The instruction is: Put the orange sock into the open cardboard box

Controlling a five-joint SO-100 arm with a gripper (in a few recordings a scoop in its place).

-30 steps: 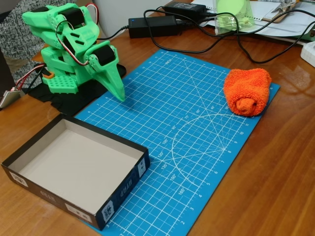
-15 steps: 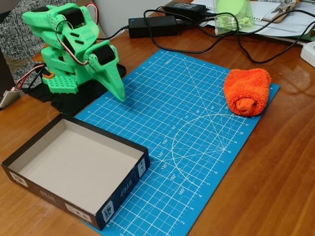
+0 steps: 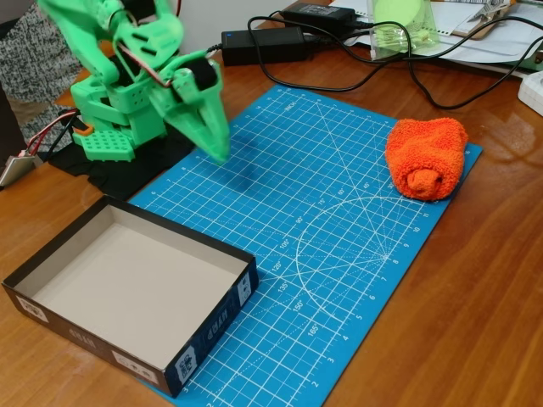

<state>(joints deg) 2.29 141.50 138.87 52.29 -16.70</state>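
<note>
Lifting off the spot where it rested half a second ago, the green arm [image 3: 127, 76] has unfolded upward and swung a little toward the middle of the blue cutting mat [image 3: 314, 246]; its gripper [image 3: 219, 151] now hangs above the mat's upper-left part, tip pointing down and blurred with motion, where before it sat lower and closer to the arm's base. A faint shadow lies on the mat just below and to the right of the tip. Its fingers look pressed together into one tapered point with nothing between them, though the blur keeps any thin gap from being told. The orange sock [image 3: 427, 157] has not moved: it lies rolled into a soft lump at the mat's far right edge, well apart from the gripper, with its folded opening facing the camera. The open cardboard box [image 3: 51, 301] also sits where it was, at the lower left, its right corner overlapping the mat's lower-left corner, its dark outer walls carrying white labels and its pale inside holding nothing. Behind the mat, on the brown wooden table [image 3: 484, 314], black power adapters [image 3: 263, 44] and their cables [image 3: 407, 80] are unchanged, as is the clear green-tinted container [image 3: 403, 27] near the top edge.
</note>
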